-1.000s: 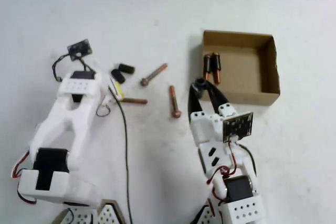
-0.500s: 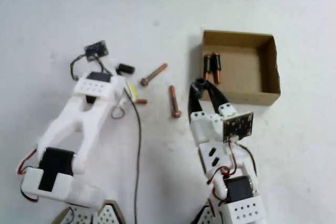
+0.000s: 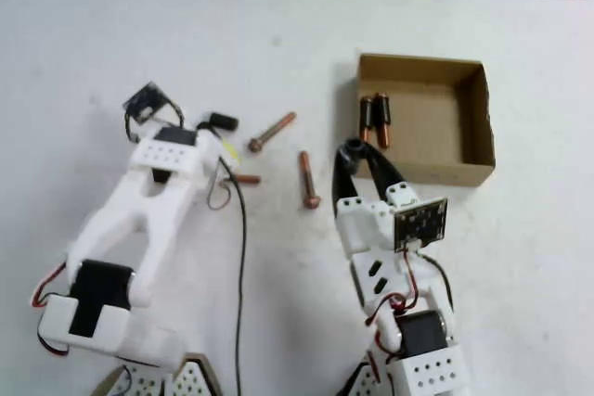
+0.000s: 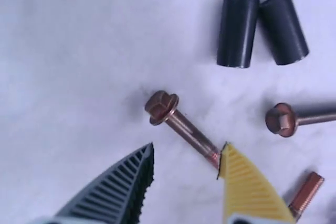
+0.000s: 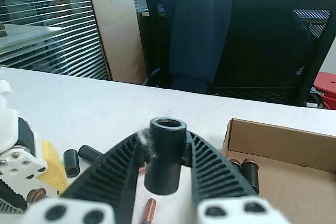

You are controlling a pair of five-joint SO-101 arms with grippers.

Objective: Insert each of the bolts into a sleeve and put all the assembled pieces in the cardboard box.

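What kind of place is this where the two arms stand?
Most likely an office or lab room: window blinds and a black mesh office chair stand behind the white table.

left gripper (image 4: 187,148) fingers apart | bolt (image 4: 185,128) tip touches yellow finger | two sleeves (image 4: 238,24) adjacent

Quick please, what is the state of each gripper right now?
Left gripper: open, around a bolt lying on the table.
Right gripper: closed, holding a sleeve upright.
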